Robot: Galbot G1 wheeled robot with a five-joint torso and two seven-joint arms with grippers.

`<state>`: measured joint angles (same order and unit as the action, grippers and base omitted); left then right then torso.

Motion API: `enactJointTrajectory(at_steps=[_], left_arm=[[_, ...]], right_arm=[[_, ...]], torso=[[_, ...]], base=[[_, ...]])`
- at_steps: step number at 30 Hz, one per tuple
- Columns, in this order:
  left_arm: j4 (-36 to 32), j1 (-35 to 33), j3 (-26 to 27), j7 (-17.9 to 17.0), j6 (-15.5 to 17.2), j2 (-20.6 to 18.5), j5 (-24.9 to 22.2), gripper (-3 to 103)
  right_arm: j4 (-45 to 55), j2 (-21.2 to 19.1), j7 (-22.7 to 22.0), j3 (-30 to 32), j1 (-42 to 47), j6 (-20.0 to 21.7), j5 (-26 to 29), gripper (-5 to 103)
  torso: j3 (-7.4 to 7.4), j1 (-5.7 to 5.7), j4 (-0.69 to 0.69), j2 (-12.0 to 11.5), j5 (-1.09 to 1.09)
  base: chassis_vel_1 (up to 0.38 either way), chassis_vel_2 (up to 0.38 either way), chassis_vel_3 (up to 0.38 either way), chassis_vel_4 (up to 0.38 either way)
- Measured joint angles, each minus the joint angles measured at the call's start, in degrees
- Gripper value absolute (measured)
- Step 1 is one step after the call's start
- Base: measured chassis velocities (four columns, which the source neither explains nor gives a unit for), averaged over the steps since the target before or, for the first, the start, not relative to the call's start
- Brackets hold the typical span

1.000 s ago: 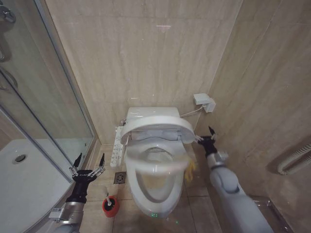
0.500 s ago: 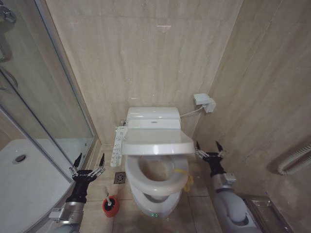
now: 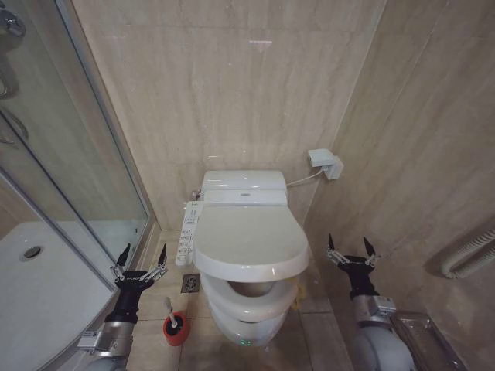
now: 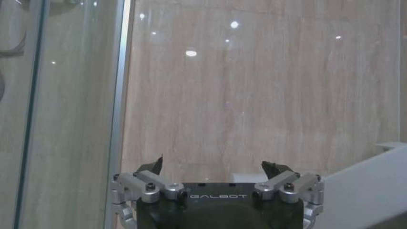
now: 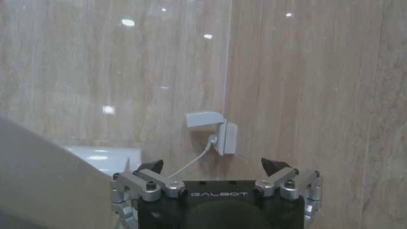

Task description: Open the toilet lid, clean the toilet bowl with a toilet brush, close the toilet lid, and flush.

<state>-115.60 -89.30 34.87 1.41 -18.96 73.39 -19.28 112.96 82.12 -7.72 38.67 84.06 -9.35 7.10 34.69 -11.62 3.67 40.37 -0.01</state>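
Note:
The toilet lid (image 3: 249, 239) is lowered over the white seat (image 3: 259, 300), whose front rim shows beneath it. The toilet bowl's inside is hidden under them; its white front (image 3: 246, 331) shows below. The toilet brush (image 3: 169, 308) stands in its red holder (image 3: 176, 329) on the floor left of the toilet. My right gripper (image 3: 350, 252) is open in the air to the right of the lid, apart from it, and holds nothing; its wrist view shows it (image 5: 213, 167) facing the wall, with the lid (image 5: 45, 181) beside it. My left gripper (image 3: 141, 258) is open above the brush.
A glass shower door (image 3: 69, 154) and white shower tray (image 3: 39, 294) stand on the left. A control panel (image 3: 186, 232) sits along the toilet's left side, a floor drain (image 3: 190, 283) below it. On the right wall are a white box (image 3: 326, 162) with a cable and a pipe (image 3: 468, 259).
The lid has swung down from raised to low over the seat, and the seat has dropped too. My right gripper has drawn back to the right and lower. The left arm is still.

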Motion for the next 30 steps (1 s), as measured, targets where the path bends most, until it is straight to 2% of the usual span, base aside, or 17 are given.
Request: enactJointTrajectory(at_steps=[8, 30], left_arm=[[0.00, 0.00, 0.00, 0.00, 0.00, 0.00, 0.00, 100], [0.00, 0.00, 0.00, 0.00, 0.00, 0.00, 0.00, 100]], right_arm=[[2.14, 3.70, 0.64, -1.51, 0.06, 0.80, -1.64, 100], [0.37, 0.37, 2.87, -3.93, -4.33, 3.31, -0.64, 100]], torso=[[0.00, 0.00, -0.01, 0.00, 0.00], [0.00, 0.00, 0.00, 0.00, 0.01]], base=[[0.000, 0.000, 0.000, 0.000], [0.000, 0.000, 0.000, 0.000]])
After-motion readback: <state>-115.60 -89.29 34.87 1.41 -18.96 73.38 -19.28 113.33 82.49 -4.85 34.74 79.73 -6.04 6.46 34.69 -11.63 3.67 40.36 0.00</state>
